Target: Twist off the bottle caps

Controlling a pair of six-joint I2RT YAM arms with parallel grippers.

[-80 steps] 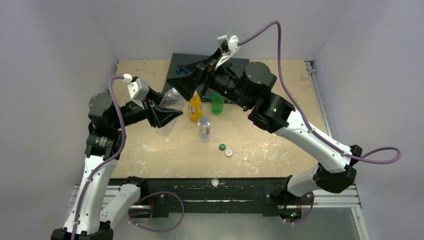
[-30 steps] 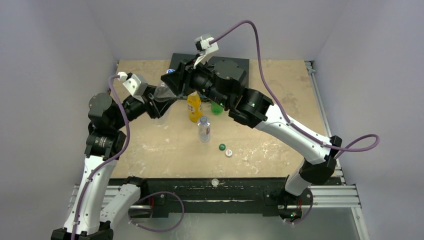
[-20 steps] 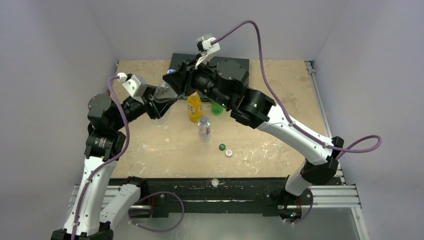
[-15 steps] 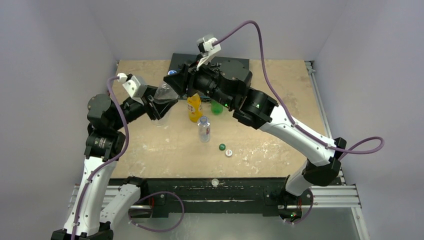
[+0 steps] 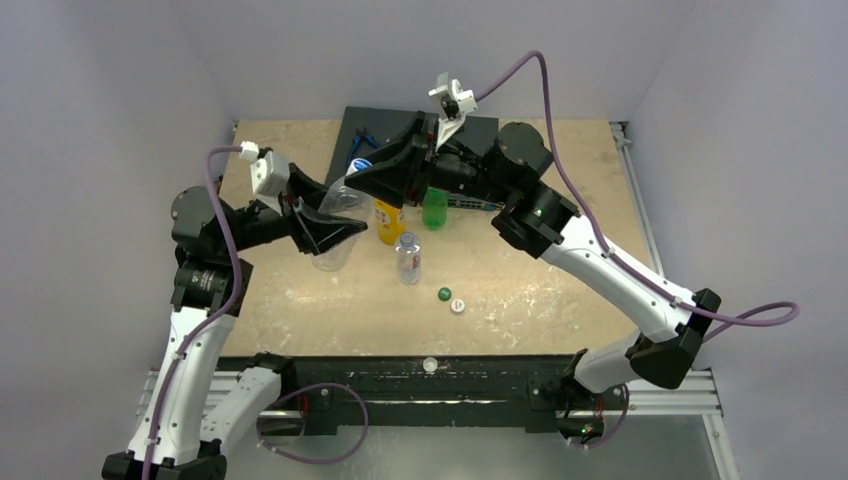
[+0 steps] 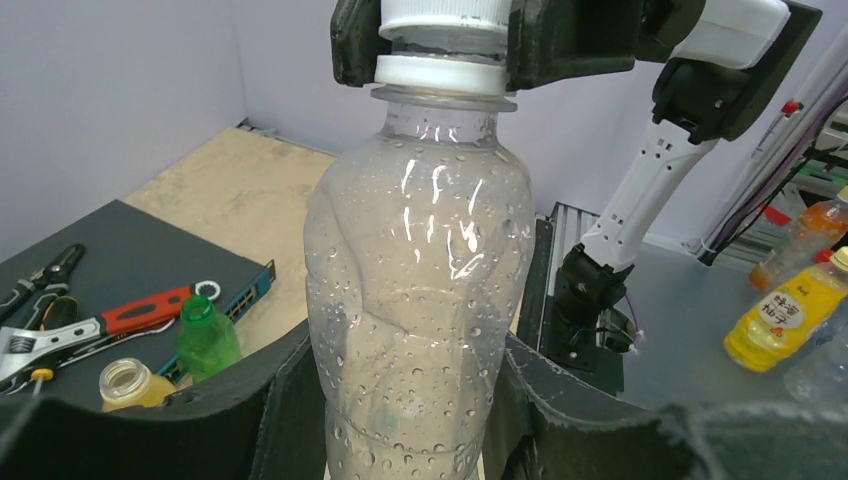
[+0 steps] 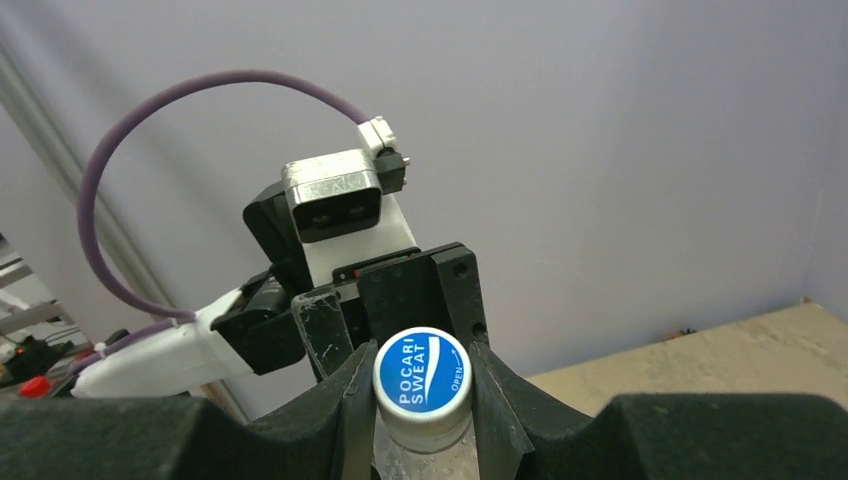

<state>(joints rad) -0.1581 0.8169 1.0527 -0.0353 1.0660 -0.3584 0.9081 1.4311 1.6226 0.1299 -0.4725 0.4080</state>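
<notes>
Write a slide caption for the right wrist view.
Right claw grips the blue-topped cap of the clear bottle.

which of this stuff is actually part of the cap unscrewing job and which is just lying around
Job: large clear bottle, its blue-topped cap, orange-yellow bottle, green bottle, small clear bottle, loose green cap, loose white cap.

Lying about: red-handled wrench, pliers, black box under them, yellow bottle off the table.

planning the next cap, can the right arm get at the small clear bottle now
Probably not yet: the right gripper is shut on the big bottle's cap; the small clear bottle stands unobstructed.
</notes>
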